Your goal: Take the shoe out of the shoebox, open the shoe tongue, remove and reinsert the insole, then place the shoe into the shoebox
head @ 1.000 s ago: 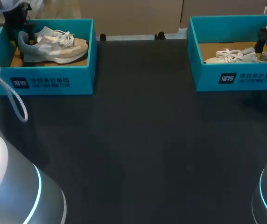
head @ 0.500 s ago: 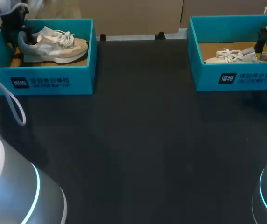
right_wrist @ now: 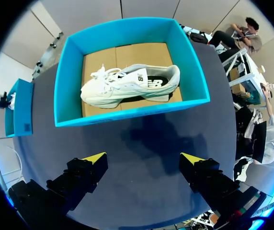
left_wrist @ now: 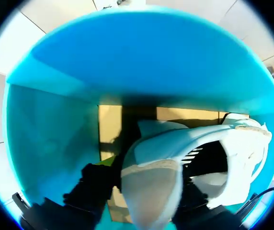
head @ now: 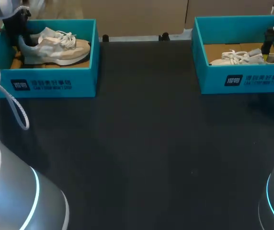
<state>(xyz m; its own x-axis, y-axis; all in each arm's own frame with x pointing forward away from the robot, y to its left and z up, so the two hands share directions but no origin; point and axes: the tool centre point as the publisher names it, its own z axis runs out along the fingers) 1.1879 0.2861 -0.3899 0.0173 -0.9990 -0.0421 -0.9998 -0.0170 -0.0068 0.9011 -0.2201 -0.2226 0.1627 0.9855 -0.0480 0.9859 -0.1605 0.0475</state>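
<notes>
Shoe lies in the left shoebox at the far left of the worktop. Its long axis runs left-right, with the heel left and the toe right. The left gripper is down in the box's far-left corner, right at the heel. In the left wrist view the heel fills the space at the gripper, but I cannot tell whether it is clamped or only straddled. The left arm is clearly the nearer one.

The box's left wall is just beside the gripper and the far wall is close ahead, so there is no room sideways. Judged way out: straight up over the rim, then right and near onto the bare middle of the worktop.

The right gripper is spread wide and holds nothing. It hangs high, with the right shoebox and a second shoe ahead of it, well apart from the left box.
</notes>
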